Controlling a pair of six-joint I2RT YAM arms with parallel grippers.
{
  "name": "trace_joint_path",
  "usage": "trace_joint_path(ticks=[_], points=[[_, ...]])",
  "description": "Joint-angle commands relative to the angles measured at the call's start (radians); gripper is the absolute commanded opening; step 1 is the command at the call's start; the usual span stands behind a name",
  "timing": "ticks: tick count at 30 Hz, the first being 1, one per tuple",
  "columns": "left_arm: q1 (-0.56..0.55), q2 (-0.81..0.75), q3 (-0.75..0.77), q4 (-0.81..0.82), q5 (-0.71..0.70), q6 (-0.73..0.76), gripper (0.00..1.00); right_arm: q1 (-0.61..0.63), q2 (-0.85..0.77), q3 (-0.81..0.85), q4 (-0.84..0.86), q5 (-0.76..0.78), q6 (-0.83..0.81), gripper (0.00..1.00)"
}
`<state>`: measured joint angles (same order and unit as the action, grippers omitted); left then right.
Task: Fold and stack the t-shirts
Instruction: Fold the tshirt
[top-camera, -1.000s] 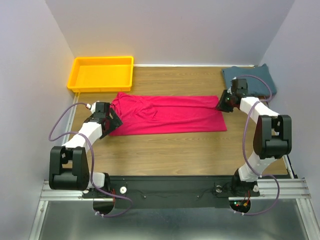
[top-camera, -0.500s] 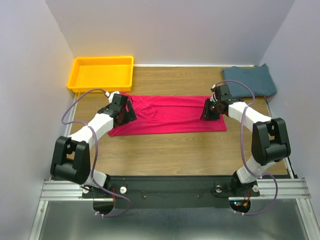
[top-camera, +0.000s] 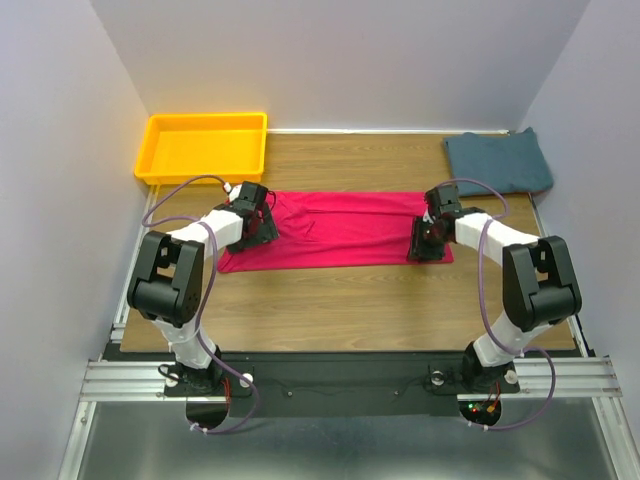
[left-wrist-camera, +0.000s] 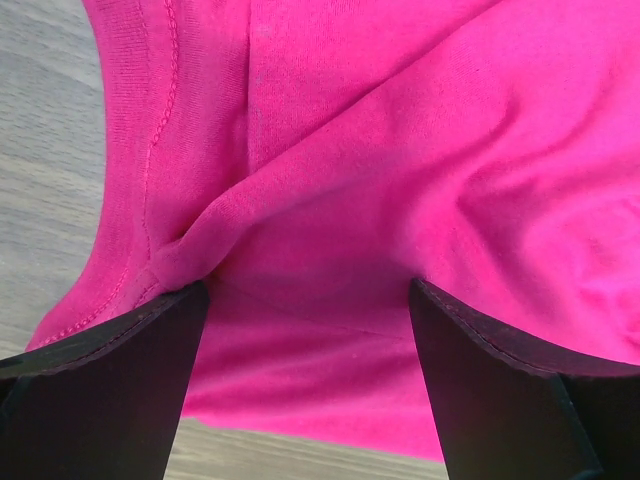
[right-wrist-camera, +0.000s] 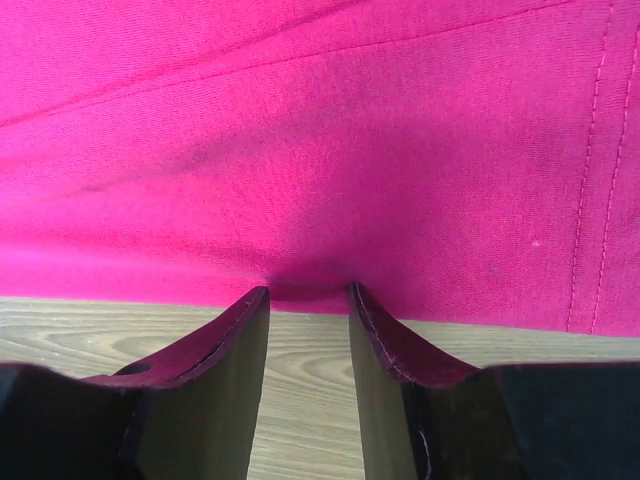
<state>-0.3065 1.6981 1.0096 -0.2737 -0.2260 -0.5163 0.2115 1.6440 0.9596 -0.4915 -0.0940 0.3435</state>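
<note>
You are working on the crimson-pink shirt (top-camera: 340, 228), which is lying as a long strip across the middle of the desk (top-camera: 340, 300). The teal-blue shirt (top-camera: 498, 163) is sitting folded in the far right corner, well apart from it.

Your left hand (left-wrist-camera: 310, 290) is sitting spread wide over the strip's left end. One finger is touching a raised ridge of cloth, and nothing is being pinched. Your right hand (right-wrist-camera: 308, 290) is sitting at the near hem of the right end. Its fingers are narrowed but showing a gap, and the hem is puckering at the tips. I am judging that it is not gripping yet.

Here is what you are risking:

- **Left side:** closing on that ridge is likely catching only the top layer, so the layers are peeling apart on the lift.
- **Right side:** you are nipping so close to the hem that the cloth is liable to be slipping out.
- **Uneven grip:** if one hand is holding and the other is not, you are dragging the strip askew and folding it crooked, which is spoiling the stack on the teal-blue shirt.
</note>
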Motion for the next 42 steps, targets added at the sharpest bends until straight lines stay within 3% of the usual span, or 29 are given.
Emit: trace_joint_path(ticks=[1, 7, 16, 22, 28, 36, 40, 42], points=[[-0.002, -0.018, -0.028, 0.001, -0.03, 0.009, 0.93, 0.011, 0.007, -0.061, -0.045, 0.06, 0.012, 0.44], [0.007, -0.037, -0.097, 0.004, -0.039, 0.019, 0.94, 0.011, -0.041, -0.171, -0.084, -0.021, 0.078, 0.44], [0.018, 0.034, -0.014, -0.007, -0.052, 0.05, 0.94, 0.112, -0.199, -0.286, -0.193, -0.09, 0.163, 0.48], [0.017, -0.006, 0.012, -0.01, -0.068, 0.104, 0.94, 0.304, -0.331, -0.283, -0.307, -0.089, 0.278, 0.52], [0.017, -0.144, -0.002, -0.038, -0.088, 0.105, 0.95, 0.335, -0.424, -0.145, -0.366, 0.008, 0.24, 0.53], [-0.014, -0.189, 0.007, -0.065, -0.058, 0.016, 0.93, 0.336, -0.245, -0.039, -0.322, 0.048, 0.121, 0.49], [-0.031, -0.14, 0.014, -0.056, -0.032, -0.019, 0.77, 0.338, -0.182, -0.042, -0.269, 0.046, 0.117, 0.45], [-0.034, -0.094, 0.018, -0.039, -0.021, -0.03, 0.75, 0.339, -0.158, -0.068, -0.249, 0.059, 0.12, 0.45]])
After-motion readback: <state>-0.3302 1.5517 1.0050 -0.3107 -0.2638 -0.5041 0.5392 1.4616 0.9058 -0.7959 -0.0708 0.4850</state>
